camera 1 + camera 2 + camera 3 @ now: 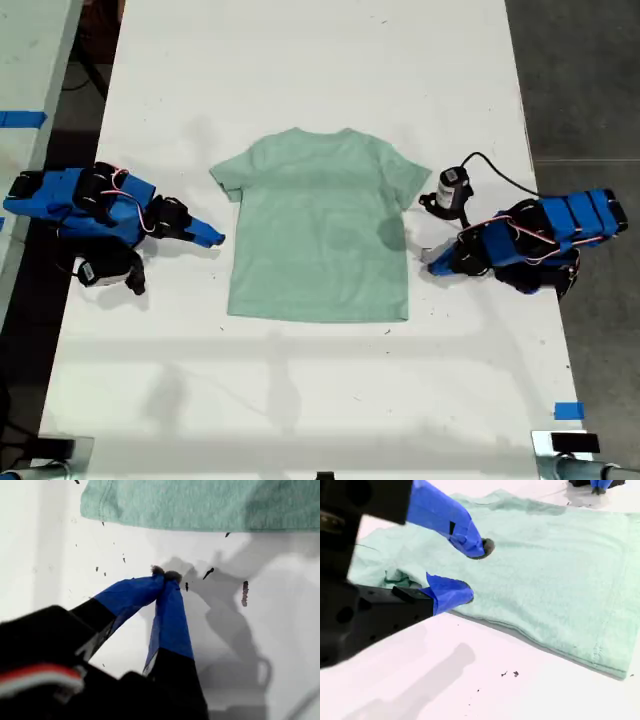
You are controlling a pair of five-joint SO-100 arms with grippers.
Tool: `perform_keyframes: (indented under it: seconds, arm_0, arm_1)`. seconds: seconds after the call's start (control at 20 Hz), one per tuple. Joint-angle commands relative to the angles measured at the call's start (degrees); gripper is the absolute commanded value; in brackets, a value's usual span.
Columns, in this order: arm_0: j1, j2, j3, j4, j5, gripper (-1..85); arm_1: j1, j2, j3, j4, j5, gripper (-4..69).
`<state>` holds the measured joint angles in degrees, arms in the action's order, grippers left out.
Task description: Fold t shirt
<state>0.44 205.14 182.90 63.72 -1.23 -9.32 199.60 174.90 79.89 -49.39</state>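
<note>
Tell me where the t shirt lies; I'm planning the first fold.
The t shirt lies flat at the middle of the white table in the exterior view, between the two blue arms, collar toward the view's top.

You're looking at a robotics lab bench: a long white table (320, 60) on a dark grey floor (585, 80), blue tape markers (568, 410) stuck near the table's edges, a second white table (30, 60) alongside, and loose black cable (500, 170) trailing across the top.
</note>
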Motion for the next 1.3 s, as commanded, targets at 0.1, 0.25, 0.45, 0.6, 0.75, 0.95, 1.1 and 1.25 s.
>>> perform_keyframes:
  seconds: [0.1, 0.25, 0.45, 0.6, 0.75, 0.95, 1.1, 1.25]
  arm_0:
    - [-0.44, 0.35, 0.62, -1.14, 0.35, 11.2]
    - [-0.44, 0.35, 0.62, -1.14, 0.35, 11.2]
    - [-0.44, 0.35, 0.62, -1.14, 0.35, 11.2]
    - [-0.44, 0.35, 0.62, -1.14, 0.35, 11.2]
    - [-0.44, 0.35, 0.62, -1.14, 0.35, 11.2]
    - [-0.44, 0.35, 0.62, -1.14, 0.35, 11.2]
    - [-0.44, 0.35, 0.62, -1.14, 0.35, 11.2]
    - [-0.44, 0.35, 0.62, -1.14, 0.35, 11.2]
  arm_1:
    - [-0.62, 0.88, 2.37, -1.41, -0.88, -0.4]
    - [-0.62, 0.88, 2.37, -1.41, -0.88, -0.4]
    - [-0.62, 0.88, 2.37, -1.41, -0.88, -0.4]
    - [-0.62, 0.88, 2.37, -1.41, -0.88, -0.4]
    - [-0.62, 0.88, 2.37, -1.41, -0.88, -0.4]
    - [-0.62, 0.88, 2.37, -1.41, -0.88, -0.4]
    - [-0.62, 0.88, 2.37, -1.41, -0.88, -0.4]
    - [0.53, 0.88, 2.37, -1.41, -0.35, -0.4]
